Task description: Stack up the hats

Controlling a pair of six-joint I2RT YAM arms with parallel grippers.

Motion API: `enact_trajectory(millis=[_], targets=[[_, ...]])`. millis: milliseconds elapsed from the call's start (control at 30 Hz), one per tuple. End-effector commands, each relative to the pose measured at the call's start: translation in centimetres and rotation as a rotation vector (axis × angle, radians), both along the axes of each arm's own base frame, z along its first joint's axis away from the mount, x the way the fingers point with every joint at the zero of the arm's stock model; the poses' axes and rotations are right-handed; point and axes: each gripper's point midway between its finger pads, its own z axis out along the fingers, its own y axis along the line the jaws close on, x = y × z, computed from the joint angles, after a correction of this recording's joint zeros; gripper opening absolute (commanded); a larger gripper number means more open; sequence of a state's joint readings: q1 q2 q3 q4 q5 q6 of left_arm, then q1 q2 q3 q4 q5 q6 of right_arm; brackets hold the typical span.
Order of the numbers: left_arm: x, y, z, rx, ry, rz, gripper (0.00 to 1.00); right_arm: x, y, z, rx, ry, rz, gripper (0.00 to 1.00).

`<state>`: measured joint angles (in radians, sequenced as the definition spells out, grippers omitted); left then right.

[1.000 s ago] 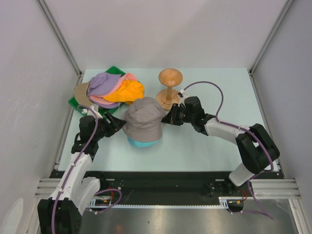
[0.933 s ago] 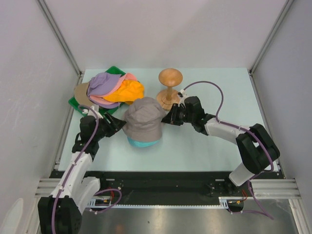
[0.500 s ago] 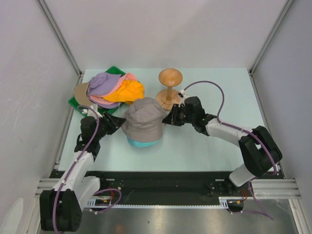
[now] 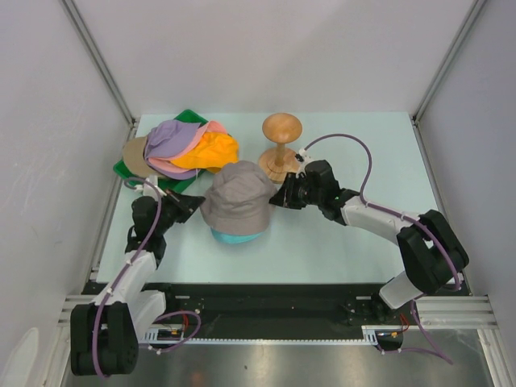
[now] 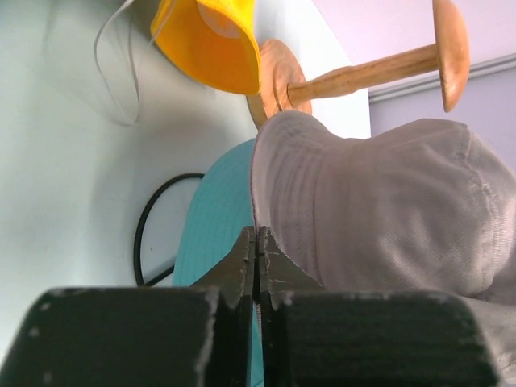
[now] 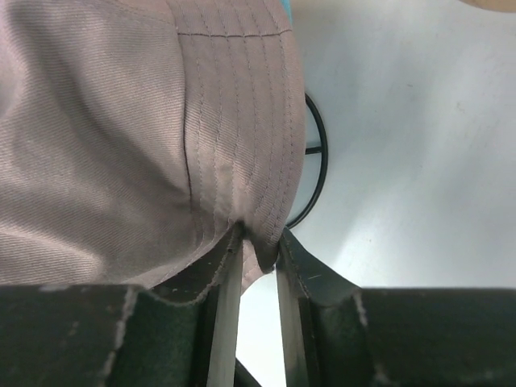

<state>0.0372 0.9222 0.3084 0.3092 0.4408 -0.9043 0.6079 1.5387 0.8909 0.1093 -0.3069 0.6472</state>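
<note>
A grey hat (image 4: 238, 197) sits on top of a teal hat (image 4: 238, 236), whose brim peeks out at the near side. My left gripper (image 4: 192, 205) is at the grey hat's left edge. In the left wrist view its jaws (image 5: 256, 234) are shut on the edge of the grey brim (image 5: 379, 201), beside the teal hat (image 5: 218, 226). My right gripper (image 4: 278, 197) is at the hat's right edge. A fold of the grey brim (image 6: 121, 121) sits between its fingers (image 6: 260, 242). Lavender (image 4: 171, 139), pink (image 4: 211, 129) and orange (image 4: 211, 151) hats lie piled over a tan cap (image 4: 133, 155).
The pile rests on a green tray (image 4: 187, 117) at the back left. A wooden hourglass stand (image 4: 280, 145) is upright just behind the right gripper. A black wire ring (image 6: 316, 161) shows under the stacked hats. Grey walls close in both sides.
The left jaws have gone from open to shut at the left edge of the grey hat. The right jaws have widened slightly around the brim.
</note>
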Motion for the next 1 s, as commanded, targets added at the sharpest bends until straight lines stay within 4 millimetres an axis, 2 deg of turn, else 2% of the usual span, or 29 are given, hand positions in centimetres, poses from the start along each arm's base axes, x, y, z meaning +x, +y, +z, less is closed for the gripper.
enact_trajectory(millis=[0, 67, 100, 200, 467, 533, 767, 967], targets=[[0.0, -0.5, 0.1, -0.027, -0.015, -0.033, 0.0, -0.4, -0.6, 0.4, -0.034, -0.027, 0.001, 0.3], [-0.4, -0.2, -1.4, 0.0, 0.038, -0.03, 0.0, -0.4, -0.8, 0.6, -0.036, -0.032, -0.001, 0.37], [-0.7, -0.1, -2.1, 0.028, 0.056, -0.041, 0.0, -0.4, -1.0, 0.8, -0.037, -0.037, -0.002, 0.44], [-1.0, -0.3, -2.3, 0.055, 0.048, -0.07, 0.0, -0.7, -1.3, 1.6, -0.024, -0.061, 0.009, 0.51], [-0.6, -0.6, -1.2, 0.079, 0.026, -0.104, 0.0, -3.2, -0.4, 6.5, 0.161, -0.18, 0.125, 0.56], [-0.5, -0.7, -0.8, 0.074, 0.018, -0.115, 0.0, -3.6, -0.4, 7.0, 0.18, -0.188, 0.13, 0.57], [-0.4, -0.7, -0.3, 0.072, 0.008, -0.112, 0.0, -3.0, -0.2, 4.9, 0.139, -0.153, 0.127, 0.57], [-0.5, -0.8, -0.2, 0.062, 0.014, -0.11, 0.0, -2.6, -0.2, 3.7, 0.125, -0.136, 0.122, 0.67]])
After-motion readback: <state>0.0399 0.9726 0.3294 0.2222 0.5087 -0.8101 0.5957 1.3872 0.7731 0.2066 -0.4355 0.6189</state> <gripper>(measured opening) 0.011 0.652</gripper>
